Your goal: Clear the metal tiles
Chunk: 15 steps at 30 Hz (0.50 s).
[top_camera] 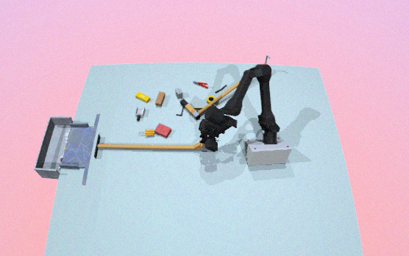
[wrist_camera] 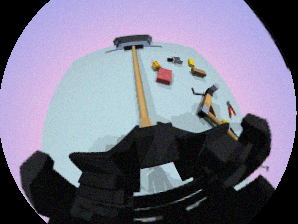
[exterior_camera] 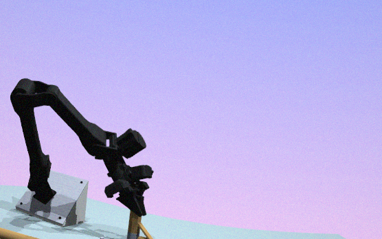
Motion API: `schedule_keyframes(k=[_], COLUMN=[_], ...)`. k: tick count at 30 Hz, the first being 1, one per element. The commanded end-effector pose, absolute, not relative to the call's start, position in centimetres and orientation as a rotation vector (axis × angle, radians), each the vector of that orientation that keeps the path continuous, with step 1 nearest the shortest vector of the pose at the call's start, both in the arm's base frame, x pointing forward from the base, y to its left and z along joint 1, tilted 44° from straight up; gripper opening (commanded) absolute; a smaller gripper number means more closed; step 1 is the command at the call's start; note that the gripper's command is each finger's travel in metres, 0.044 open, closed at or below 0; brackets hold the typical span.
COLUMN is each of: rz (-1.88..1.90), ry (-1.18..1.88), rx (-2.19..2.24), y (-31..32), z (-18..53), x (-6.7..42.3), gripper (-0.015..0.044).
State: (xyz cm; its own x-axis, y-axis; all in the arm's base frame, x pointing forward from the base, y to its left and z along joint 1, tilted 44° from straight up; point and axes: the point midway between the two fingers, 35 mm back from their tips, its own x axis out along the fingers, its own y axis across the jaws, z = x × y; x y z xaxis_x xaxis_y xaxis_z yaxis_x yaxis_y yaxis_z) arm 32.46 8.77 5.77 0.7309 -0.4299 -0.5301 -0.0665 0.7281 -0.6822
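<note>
The long scraper [top_camera: 147, 146] [wrist_camera: 140, 90] is a wooden rod that lies along the table, with its dark blade [top_camera: 97, 146] at the near edge of the steel bench plate [top_camera: 78, 148]. My gripper [top_camera: 207, 144] [exterior_camera: 137, 210] is shut on the rod's handle end, which shows below the fingers in the exterior view [exterior_camera: 133, 224]. I see no tiles on the plate. The grey catch box [top_camera: 43, 143] [wrist_camera: 133, 42] stands at the plate's far end, with small pale pieces [top_camera: 66, 137] inside it.
A second wooden tool [top_camera: 221, 96] lies behind the arm beside a yellow tape ring [top_camera: 211, 99]. A red block [top_camera: 162, 130], a brown block [top_camera: 159, 98], a yellow block [top_camera: 143, 97], a grey cube [top_camera: 179, 93] and pliers [top_camera: 201, 84] lie beyond the scraper. The arm's base [top_camera: 268, 152] stands right.
</note>
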Motion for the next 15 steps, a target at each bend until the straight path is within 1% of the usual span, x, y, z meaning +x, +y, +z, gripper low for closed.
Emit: schedule_keyframes(k=[1,15], rz=[-0.221,-0.228], ry=[0.737,0.741], rx=[-0.741,-0.733], y=[8.79,8.63], z=[5.78,5.82], x=[32.46,32.18], gripper=[0.0000,0.0000])
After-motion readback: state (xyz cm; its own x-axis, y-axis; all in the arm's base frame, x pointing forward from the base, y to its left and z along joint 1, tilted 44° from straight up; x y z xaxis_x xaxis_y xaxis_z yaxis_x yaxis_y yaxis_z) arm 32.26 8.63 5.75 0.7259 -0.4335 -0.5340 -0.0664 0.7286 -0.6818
